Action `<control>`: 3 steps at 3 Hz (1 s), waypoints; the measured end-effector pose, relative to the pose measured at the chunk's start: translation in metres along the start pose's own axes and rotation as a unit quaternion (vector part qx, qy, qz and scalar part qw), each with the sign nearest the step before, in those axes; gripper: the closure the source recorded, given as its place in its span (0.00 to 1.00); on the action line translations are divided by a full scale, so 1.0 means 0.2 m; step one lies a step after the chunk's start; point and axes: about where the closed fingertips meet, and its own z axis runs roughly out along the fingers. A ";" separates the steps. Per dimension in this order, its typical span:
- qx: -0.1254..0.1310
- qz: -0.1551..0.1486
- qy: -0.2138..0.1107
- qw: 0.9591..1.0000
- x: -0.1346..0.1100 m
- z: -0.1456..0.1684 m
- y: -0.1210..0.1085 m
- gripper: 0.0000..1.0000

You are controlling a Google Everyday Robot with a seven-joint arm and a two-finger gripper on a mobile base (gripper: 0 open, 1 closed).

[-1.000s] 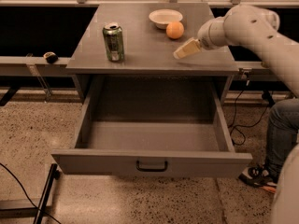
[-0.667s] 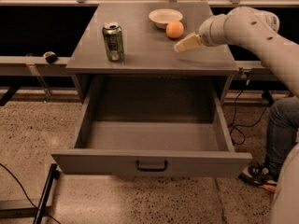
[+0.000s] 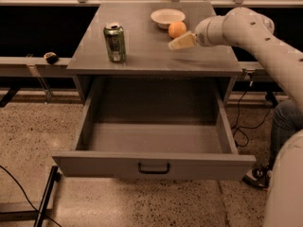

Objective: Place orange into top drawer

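Orange (image 3: 177,29): lay just ahead of my pincer (image 3: 174,44), its spread untellable; grasp needed centring before closing.

Hand (image 3: 174,44) just before orange (image 3: 177,30) (bowl (image 3: 161,18) behind), can (image 3: 115,42) to L.

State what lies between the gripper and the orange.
Nothing but a sliver of cabinet top; in the camera view the gripper sits just front-right of the orange.
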 end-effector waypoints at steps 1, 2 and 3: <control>-0.039 0.063 -0.031 0.997 -0.10 0.16 0.09 0.00; -0.049 0.087 -0.041 0.994 -0.18 0.30 0.16 0.00; -0.028 0.078 -0.038 0.996 -0.19 0.38 0.17 0.00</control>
